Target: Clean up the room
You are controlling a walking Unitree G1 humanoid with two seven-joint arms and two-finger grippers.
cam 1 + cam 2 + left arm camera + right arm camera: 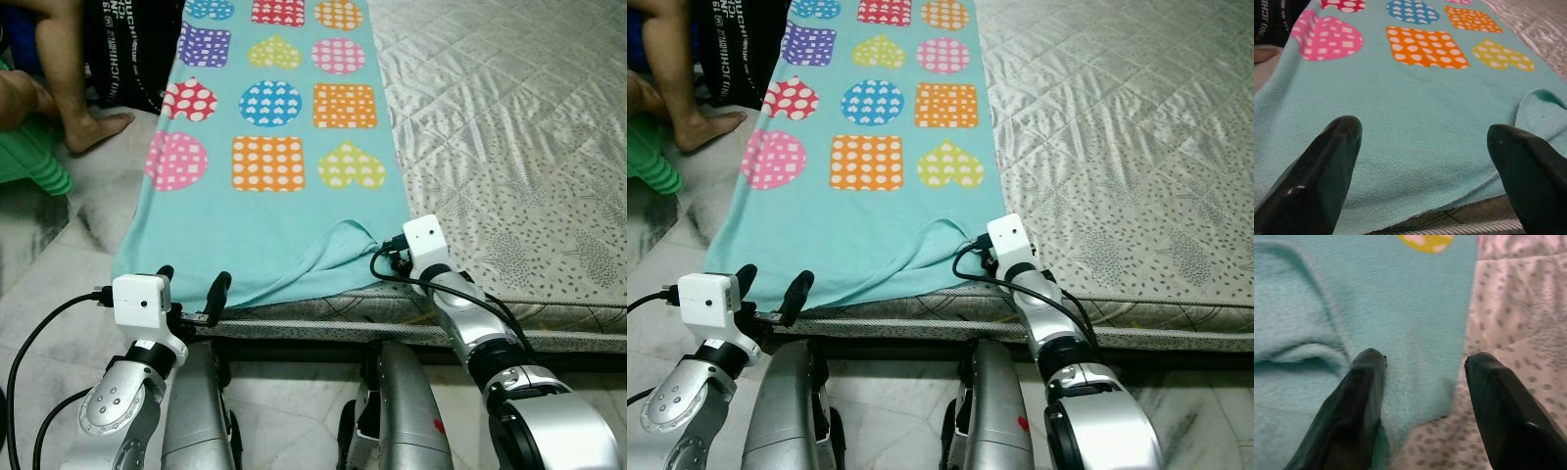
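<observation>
Left eye view: nearest the robot, the left gripper (193,282) hangs at the near edge of the bed (509,147), fingers spread apart and holding nothing, just short of the blanket's (265,211) near left hem. The right gripper (1422,367) sits at the blanket's near right corner, fingers also apart, one finger on the fleece and the other over the bedsheet, so the corner lies between them. It looks the better placed to pinch first. The blanket, teal with dotted hearts and squares, lies flat along the bed's left edge, its long axis running straight away from the robot. A fold wrinkles its near right part. Farther off, a person's foot (96,127) rests on the floor (59,264) beside the bed.
</observation>
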